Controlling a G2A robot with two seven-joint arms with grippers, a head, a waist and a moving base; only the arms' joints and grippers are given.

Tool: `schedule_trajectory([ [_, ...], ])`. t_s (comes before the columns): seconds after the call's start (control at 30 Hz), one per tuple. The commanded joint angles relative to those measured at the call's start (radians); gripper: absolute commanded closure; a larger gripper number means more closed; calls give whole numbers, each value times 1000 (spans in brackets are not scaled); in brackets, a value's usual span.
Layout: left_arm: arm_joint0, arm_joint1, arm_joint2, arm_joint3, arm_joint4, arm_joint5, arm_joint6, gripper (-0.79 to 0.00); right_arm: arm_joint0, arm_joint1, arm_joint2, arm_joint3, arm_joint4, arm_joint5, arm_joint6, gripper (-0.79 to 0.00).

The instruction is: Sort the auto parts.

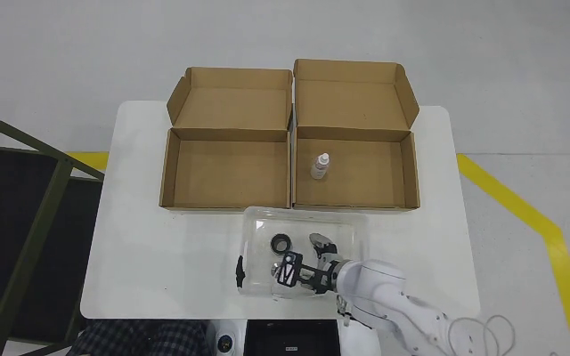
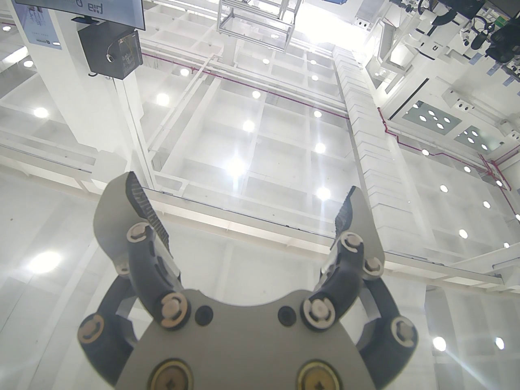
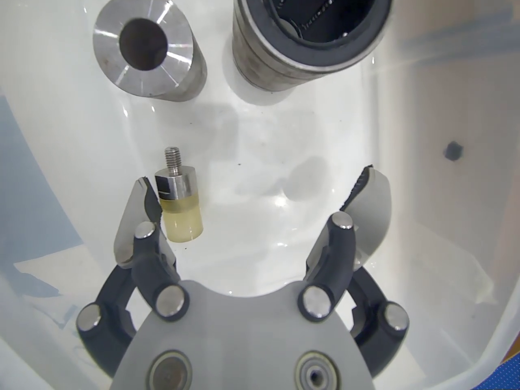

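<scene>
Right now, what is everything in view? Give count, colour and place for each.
table: one, white, under everything.
empty cardboard box: one, brown, open, on the table's far side.
second cardboard box: one, brown, open, at the first one's right.
small capped part: one, white and grey, standing in the second cardboard box.
clear bin: one, see-through, on the near side of the table.
linear bearing: one, grey with a black bore, upright in the bin.
steel sleeve: one, silver, upright beside the bearing.
threaded stud: one, silver with a yellowish end, on the bin floor.
right gripper: open, inside the bin, one finger next to the stud.
left gripper: open, pointing at the ceiling.
</scene>
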Motion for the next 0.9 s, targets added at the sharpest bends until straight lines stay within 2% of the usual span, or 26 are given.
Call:
schedule_trajectory([
  [0.0,0,0,0,0,0,0,0,-785,7,-4,-7,9,-15,12,7,-742],
  [0.5,0,0,0,0,0,0,0,-785,-18,-6,52,-1,-40,63,-18,-699],
  [0.67,0,0,0,0,0,0,0,-785,-19,-7,55,4,-43,42,-55,-570],
  [0.87,0,0,0,0,0,0,0,-785,-18,-12,30,-2,-85,13,-67,-563],
])
